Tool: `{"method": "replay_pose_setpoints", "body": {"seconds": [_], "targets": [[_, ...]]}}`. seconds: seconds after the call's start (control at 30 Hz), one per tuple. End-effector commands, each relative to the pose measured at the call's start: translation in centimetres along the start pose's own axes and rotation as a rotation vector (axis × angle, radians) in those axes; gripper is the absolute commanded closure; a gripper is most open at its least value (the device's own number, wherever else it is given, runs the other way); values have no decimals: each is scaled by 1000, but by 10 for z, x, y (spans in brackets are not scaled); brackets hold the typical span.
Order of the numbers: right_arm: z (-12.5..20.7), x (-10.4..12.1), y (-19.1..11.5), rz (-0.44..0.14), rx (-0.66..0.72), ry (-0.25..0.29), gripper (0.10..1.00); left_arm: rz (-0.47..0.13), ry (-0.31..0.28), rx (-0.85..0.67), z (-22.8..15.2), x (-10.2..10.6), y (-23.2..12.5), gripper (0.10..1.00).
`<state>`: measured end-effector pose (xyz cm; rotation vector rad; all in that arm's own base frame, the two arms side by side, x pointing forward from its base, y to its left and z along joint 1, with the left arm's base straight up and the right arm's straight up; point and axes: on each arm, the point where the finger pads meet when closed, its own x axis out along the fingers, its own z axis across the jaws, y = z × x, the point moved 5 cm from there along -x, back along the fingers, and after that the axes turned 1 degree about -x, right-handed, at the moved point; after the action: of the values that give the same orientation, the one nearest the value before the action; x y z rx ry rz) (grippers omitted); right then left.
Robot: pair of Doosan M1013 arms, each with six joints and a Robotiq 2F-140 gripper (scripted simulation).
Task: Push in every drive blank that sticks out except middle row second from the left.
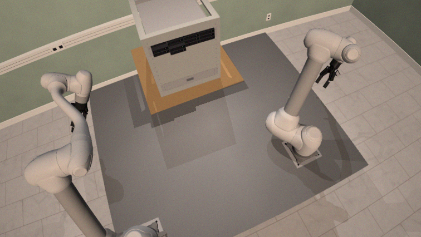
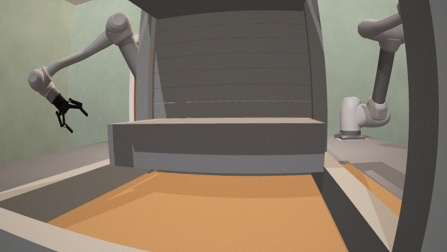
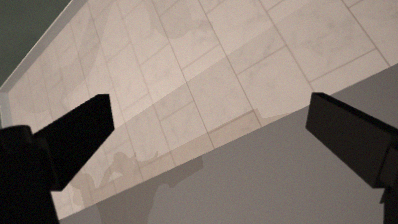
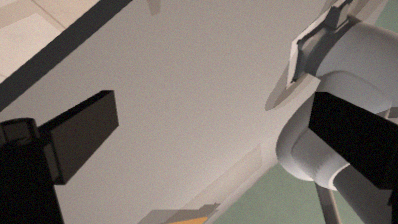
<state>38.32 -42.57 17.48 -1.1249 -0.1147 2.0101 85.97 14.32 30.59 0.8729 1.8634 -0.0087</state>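
Observation:
The pale rack [image 1: 188, 66] stands upright on an orange board [image 1: 158, 106]. Its black drive blanks [image 1: 203, 35] form three rows near the top of the front. In the bottom row, the second blank from the left [image 1: 178, 50] sticks out clearly. The blank above it [image 1: 176, 44] in the middle row also seems to stand proud. The other blanks are too small to judge. My right gripper [image 1: 321, 83] [image 2: 79, 123] [image 4: 213, 109] is open and empty, well right of the rack in the top view. My left gripper [image 3: 210, 111] is open and empty, left of the rack, partly hidden by its arm.
The exterior camera looks through the rack's open frame from behind. A grey mat [image 1: 206, 188] lies under the rack and the arm bases. The green wall [image 1: 97, 53] runs close behind the rack. The right arm's base [image 1: 297, 164] shows in the top view.

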Motion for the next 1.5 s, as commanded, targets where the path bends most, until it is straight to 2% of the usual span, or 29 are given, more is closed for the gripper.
{"method": "replay_pose_setpoints", "body": {"seconds": [0.0, 0.4, 0.47, 0.97, 1.03, 1.47], "targets": [[19, 3, 21, -14, -53, 18, 98, 1, -1, -1, -1, -1, 1, 98], [99, 33, 93, -56, -261, 89, 98, 1, -1, -1, -1, -1, 1, 98], [99, 33, 93, -56, -261, 89, 98, 1, -1, -1, -1, -1, 1, 98], [181, 81, 144, -79, -479, 170, 98, 1, -1, -1, -1, -1, 1, 98], [181, 81, 144, -79, -479, 170, 98, 1, -1, -1, -1, -1, 1, 98], [229, 118, 164, -82, -617, 224, 98, 1, -1, -1, -1, -1, 1, 98]]}}
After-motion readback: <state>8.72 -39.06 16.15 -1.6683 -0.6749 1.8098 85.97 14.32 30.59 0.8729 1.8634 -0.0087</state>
